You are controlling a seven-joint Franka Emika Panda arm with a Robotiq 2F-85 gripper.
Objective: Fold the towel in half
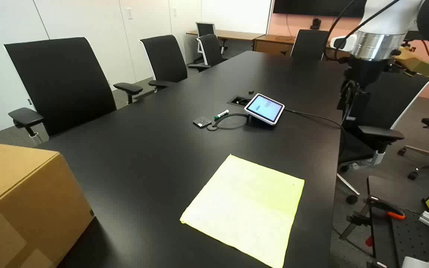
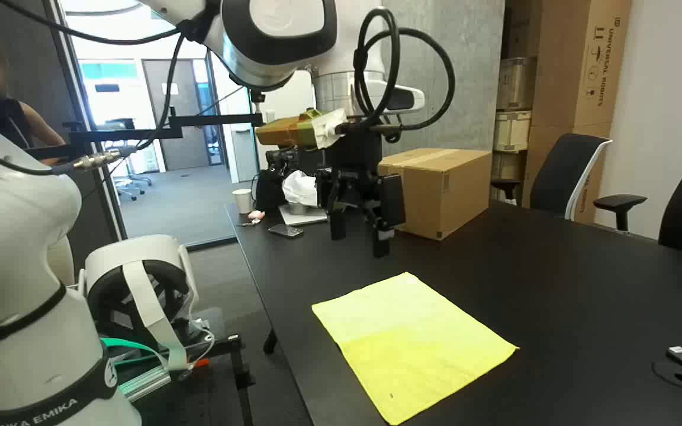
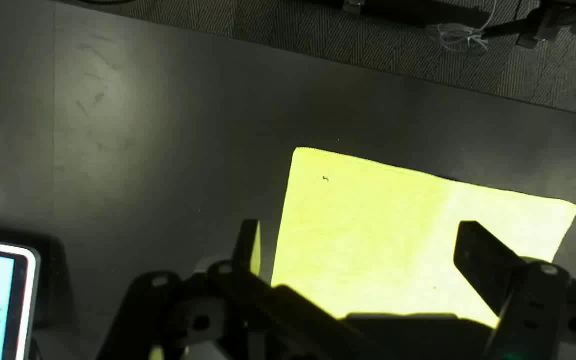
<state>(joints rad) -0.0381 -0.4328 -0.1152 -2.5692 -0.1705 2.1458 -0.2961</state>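
The yellow towel lies flat and unfolded on the dark table. It shows in both exterior views (image 1: 246, 208) (image 2: 415, 349) and in the wrist view (image 3: 368, 225). Part of its near side is hidden behind the gripper in the wrist view. My gripper (image 2: 360, 242) hangs in the air above the table, apart from the towel. Its fingers are spread wide with nothing between them, as the wrist view (image 3: 359, 224) also shows. In an exterior view the gripper (image 1: 348, 106) is at the upper right, dark against a chair.
A tablet (image 1: 264, 108) with a cable stands on the table (image 1: 143, 178); a marker (image 1: 222, 114) and a small black box (image 1: 202, 122) lie beside it. A cardboard box (image 2: 436, 192) stands on the table. Chairs (image 1: 62, 85) line the sides. A person (image 2: 12, 112) is behind the arm.
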